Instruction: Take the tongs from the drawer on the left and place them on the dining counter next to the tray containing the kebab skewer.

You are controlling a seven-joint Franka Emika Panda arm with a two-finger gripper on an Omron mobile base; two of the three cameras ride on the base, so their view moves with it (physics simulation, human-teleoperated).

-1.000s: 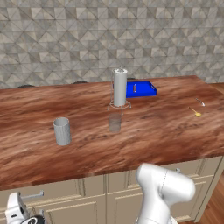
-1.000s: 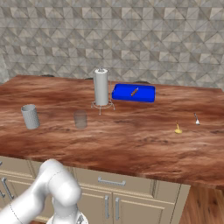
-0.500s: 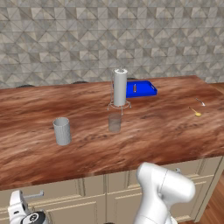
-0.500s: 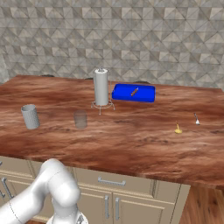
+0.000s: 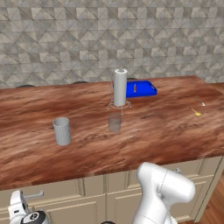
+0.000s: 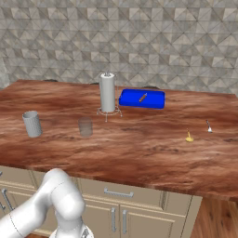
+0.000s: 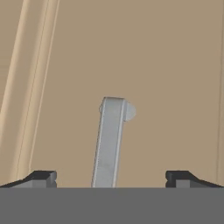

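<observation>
Apparently one kebab skewer [image 6: 142,97] inside blue tray [image 6: 153,103].

Both base views look forward and down from behind the arm, left and right, sharing the dining counter [image 5: 144,131] and the tray [image 6: 142,99] at its far side; the hand view faces a beige panel [image 7: 166,65] close up

Comparison of both base views against those of a second before found no displacement — the dining counter [image 5: 144,135], the tray [image 6: 141,99] and the kebab skewer [image 6: 142,97] lay as they had. The white arm's posture read slightly different, but the scene showed no shift — no other change was recorded over the interval.
</observation>
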